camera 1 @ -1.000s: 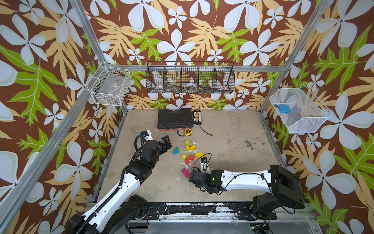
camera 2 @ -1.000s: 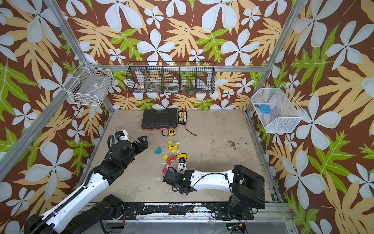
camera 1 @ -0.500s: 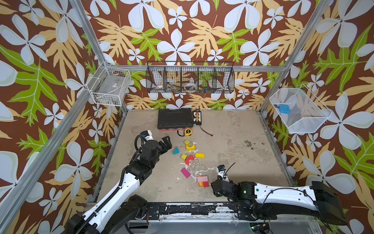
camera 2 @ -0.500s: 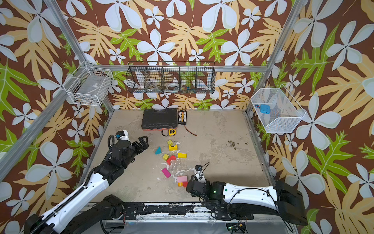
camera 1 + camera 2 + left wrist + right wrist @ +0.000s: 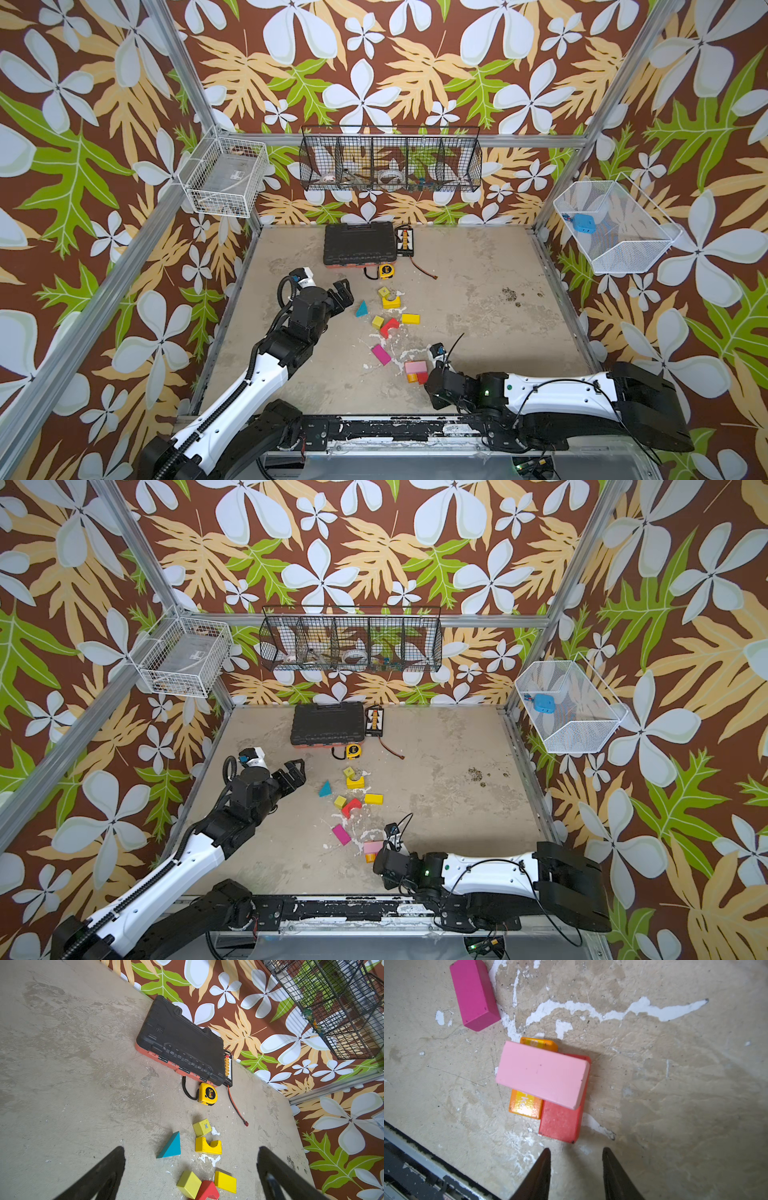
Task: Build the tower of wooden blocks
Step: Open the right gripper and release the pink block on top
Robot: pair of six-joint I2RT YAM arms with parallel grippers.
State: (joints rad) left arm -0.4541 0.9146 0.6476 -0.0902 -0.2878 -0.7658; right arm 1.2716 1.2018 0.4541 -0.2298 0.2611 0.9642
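Your right hand (image 5: 576,1150), fingers slightly apart and empty, sits just short of the tower (image 5: 415,370) at lower centre of both top views; a nudge could dislodge its skewed pink brick (image 5: 542,1074).

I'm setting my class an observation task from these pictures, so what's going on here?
The right gripper, jaws apart and empty, sits beside a low stack: a pink brick across an orange block and a red block. The left gripper, jaws wide and empty, hovers near the teal wedge. The other blocks lie loose on the table.
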